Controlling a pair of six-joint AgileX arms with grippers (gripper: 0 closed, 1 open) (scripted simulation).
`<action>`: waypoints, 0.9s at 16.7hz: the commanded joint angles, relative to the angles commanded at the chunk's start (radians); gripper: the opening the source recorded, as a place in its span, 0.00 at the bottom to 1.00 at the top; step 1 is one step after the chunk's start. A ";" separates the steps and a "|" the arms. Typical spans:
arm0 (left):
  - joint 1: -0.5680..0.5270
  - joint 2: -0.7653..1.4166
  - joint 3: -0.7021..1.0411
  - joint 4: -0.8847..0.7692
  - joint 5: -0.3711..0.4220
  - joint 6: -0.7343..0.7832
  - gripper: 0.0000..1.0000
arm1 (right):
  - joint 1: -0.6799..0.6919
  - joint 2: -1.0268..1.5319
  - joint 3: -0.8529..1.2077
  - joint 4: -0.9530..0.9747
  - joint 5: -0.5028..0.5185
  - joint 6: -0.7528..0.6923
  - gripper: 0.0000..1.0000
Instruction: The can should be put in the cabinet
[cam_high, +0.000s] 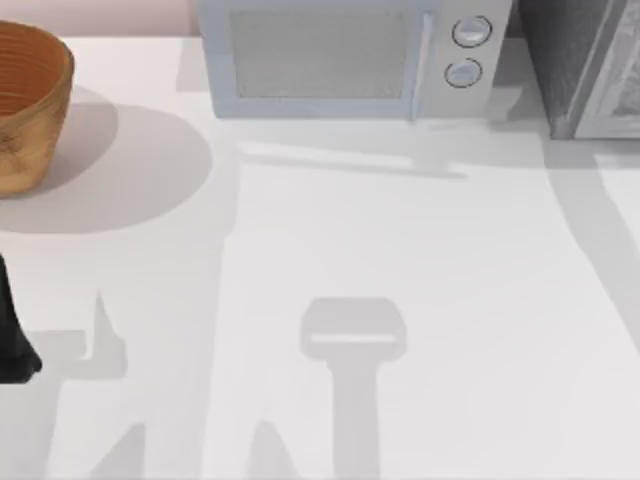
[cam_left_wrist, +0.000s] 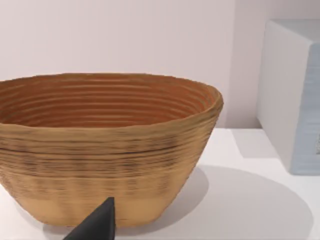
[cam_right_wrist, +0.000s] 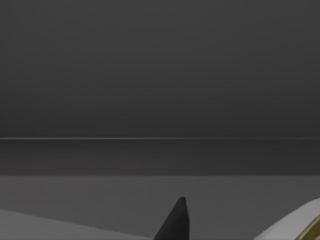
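The cabinet (cam_high: 562, 60) stands at the table's far right corner, dark grey and speckled, with a pale framed panel (cam_high: 618, 85), and is cut off by the picture's edge. The right wrist view is dark, facing flat dark grey surfaces crossed by one thin pale line. A black tip of my right gripper (cam_right_wrist: 176, 222) pokes into that view. Beside it a pale curved piece with a gold rim (cam_right_wrist: 306, 224) shows at the corner; I cannot tell whether it is the can. My left arm (cam_high: 12, 340) rests at the table's left edge, and its gripper tip (cam_left_wrist: 100, 224) points at the basket.
A woven brown basket (cam_high: 25, 105) sits at the far left corner, close in front of the left wrist camera (cam_left_wrist: 110, 145). A white microwave (cam_high: 330, 55) with two round knobs stands at the back middle, between basket and cabinet. The white table (cam_high: 420, 250) carries shadows.
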 joint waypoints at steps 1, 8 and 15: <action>0.000 0.000 0.000 0.000 0.000 0.000 1.00 | 0.001 0.006 0.008 -0.002 0.001 0.000 0.00; 0.000 0.000 0.000 0.000 0.000 0.000 1.00 | -0.010 0.034 0.040 -0.010 0.001 0.002 0.00; 0.000 0.000 0.000 0.000 0.000 0.000 1.00 | -0.045 0.340 0.447 -0.116 -0.017 0.005 0.00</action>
